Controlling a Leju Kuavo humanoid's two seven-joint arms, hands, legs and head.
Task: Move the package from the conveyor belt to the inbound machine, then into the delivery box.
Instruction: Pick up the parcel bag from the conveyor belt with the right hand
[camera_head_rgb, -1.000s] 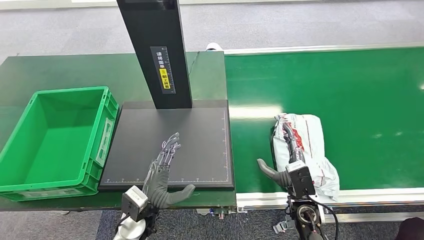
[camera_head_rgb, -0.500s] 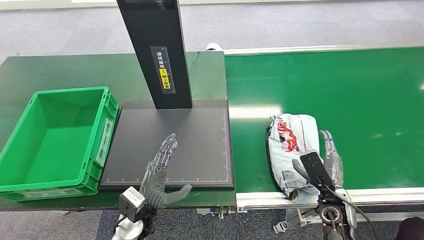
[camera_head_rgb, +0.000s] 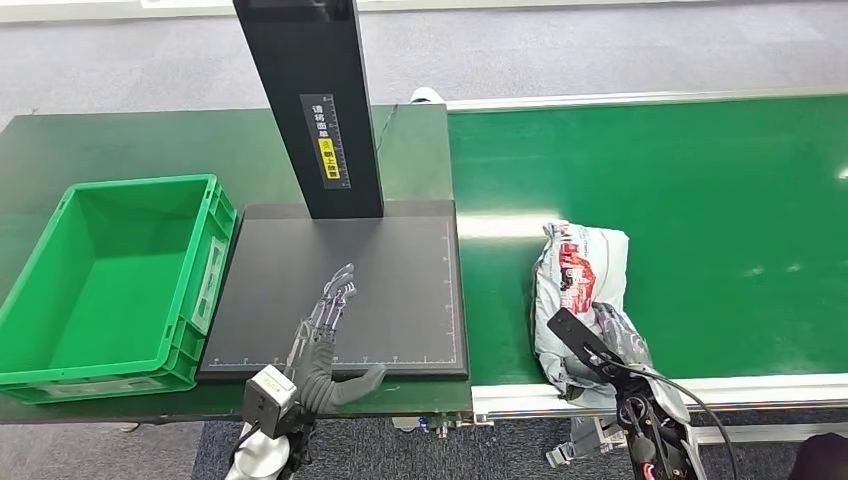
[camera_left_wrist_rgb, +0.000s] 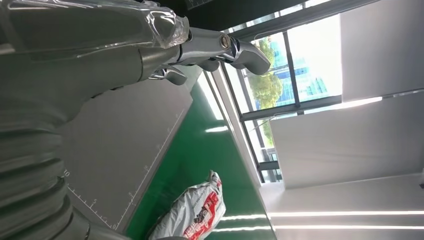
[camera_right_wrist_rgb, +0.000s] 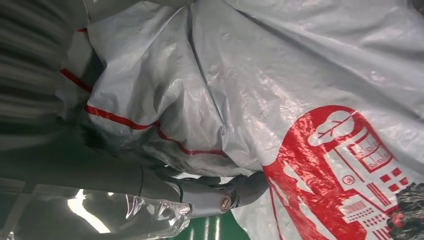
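A white plastic package (camera_head_rgb: 580, 272) with red print lies on the green conveyor belt (camera_head_rgb: 700, 200), close to its front edge. My right hand (camera_head_rgb: 612, 340) grips the package's near end, its fingers wrapped around the crumpled plastic. The right wrist view has the package (camera_right_wrist_rgb: 280, 75) pressed against the palm, with one finger (camera_right_wrist_rgb: 210, 197) curled under a fold. My left hand (camera_head_rgb: 322, 335) hovers open over the front of the inbound machine's black plate (camera_head_rgb: 400, 270), fingers stretched forward and holding nothing. The left wrist view catches the package (camera_left_wrist_rgb: 192, 215) beyond the plate's edge.
The machine's black column (camera_head_rgb: 310, 100) rises at the back of the plate. A green delivery box (camera_head_rgb: 215, 250) stands empty left of the plate on the dark table. The belt's metal front rail (camera_head_rgb: 760, 388) runs just in front of the package.
My right hand left the top of the package, swung round its right side and closed on its near end. The package shifted slightly left and bunched up. The left hand barely moved.
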